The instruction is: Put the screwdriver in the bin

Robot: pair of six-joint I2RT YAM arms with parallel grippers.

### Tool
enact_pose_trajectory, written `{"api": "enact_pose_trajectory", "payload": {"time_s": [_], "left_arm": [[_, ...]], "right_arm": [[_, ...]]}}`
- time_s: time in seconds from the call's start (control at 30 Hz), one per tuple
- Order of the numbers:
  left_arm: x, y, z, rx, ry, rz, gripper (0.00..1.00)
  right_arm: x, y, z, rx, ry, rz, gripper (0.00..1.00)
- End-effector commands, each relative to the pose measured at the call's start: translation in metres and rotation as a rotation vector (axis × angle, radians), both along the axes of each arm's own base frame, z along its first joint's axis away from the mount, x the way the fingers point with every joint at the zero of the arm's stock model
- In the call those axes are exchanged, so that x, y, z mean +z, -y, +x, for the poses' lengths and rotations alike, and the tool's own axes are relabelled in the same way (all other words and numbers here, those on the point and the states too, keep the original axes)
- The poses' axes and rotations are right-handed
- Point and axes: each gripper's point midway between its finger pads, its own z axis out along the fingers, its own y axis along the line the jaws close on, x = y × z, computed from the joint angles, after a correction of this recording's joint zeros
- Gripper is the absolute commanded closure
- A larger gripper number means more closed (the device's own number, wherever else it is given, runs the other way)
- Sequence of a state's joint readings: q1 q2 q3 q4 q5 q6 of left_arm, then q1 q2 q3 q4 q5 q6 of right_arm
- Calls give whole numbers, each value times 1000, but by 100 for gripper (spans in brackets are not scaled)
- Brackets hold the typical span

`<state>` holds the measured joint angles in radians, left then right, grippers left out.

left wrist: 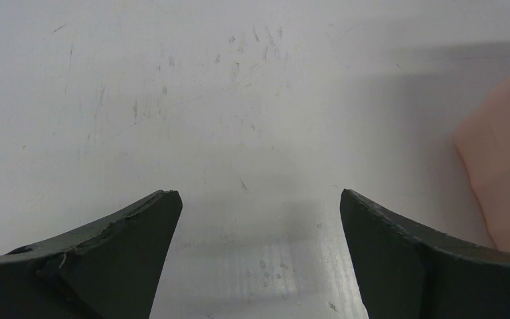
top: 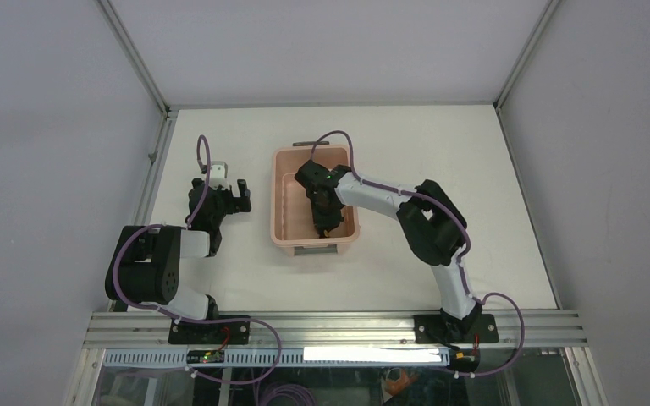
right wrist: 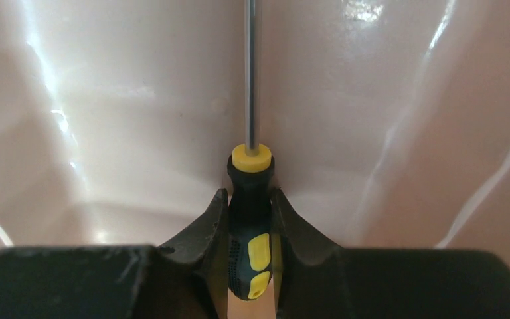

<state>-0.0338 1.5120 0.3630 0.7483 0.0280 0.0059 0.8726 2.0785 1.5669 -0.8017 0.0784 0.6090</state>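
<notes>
The salmon-pink bin point(top: 284, 200) stands in the middle of the white table. My right gripper point(top: 324, 222) reaches down inside it. In the right wrist view my right gripper point(right wrist: 249, 199) is shut on the yellow-and-black handle of the screwdriver point(right wrist: 250, 219), whose thin metal shaft points away toward the bin's inner wall point(right wrist: 139, 100). My left gripper point(top: 237, 196) is open and empty over the table left of the bin. In the left wrist view my left gripper point(left wrist: 259, 199) has its jaws wide apart above bare table, with a corner of the bin point(left wrist: 505, 173) at the right.
The table's metal frame edge point(top: 156, 169) runs along the left side near my left arm. The aluminium rail point(top: 330, 326) with both arm bases lies at the near edge.
</notes>
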Motion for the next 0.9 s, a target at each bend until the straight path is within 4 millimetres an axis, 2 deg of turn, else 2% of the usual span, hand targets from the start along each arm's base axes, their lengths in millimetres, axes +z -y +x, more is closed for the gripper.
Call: {"api": "enact_pose_trajectory", "payload": {"time_s": [0.0,0.07,0.17,0.27,0.37,0.43,0.47,0.5,0.53,0.73,0.87], "left_arm": [[23,6,13,-14,85,-20,1],[23,6,12,-13,85,-20,1],[23,6,12,-13,84,-20,1],[23,7,12,-14,84,-20,1],[23,6,13,-14,84,-20,1],[23,6,12,-14,84,-20,1],[22,6,12,-14,83,-20,1],[22,7,12,-14,84,-20,1],[22,6,12,-14,83,-20,1],[23,6,12,-13,84,-20,1],[23,7,12,-14,84,-20,1]], "right_arm": [[13,-12,18,-49,108,40,73],[21,-10,22,-61,135,37,55],[41,-13,26,-58,167,61,40],[69,-14,29,-42,209,71,36],[105,-15,31,-12,256,95,34],[132,-13,33,10,287,107,28],[146,-12,33,26,303,118,21],[159,-12,32,42,314,128,9],[176,-10,31,66,335,144,1],[250,7,24,172,472,251,1],[275,40,28,170,581,256,1]]}}
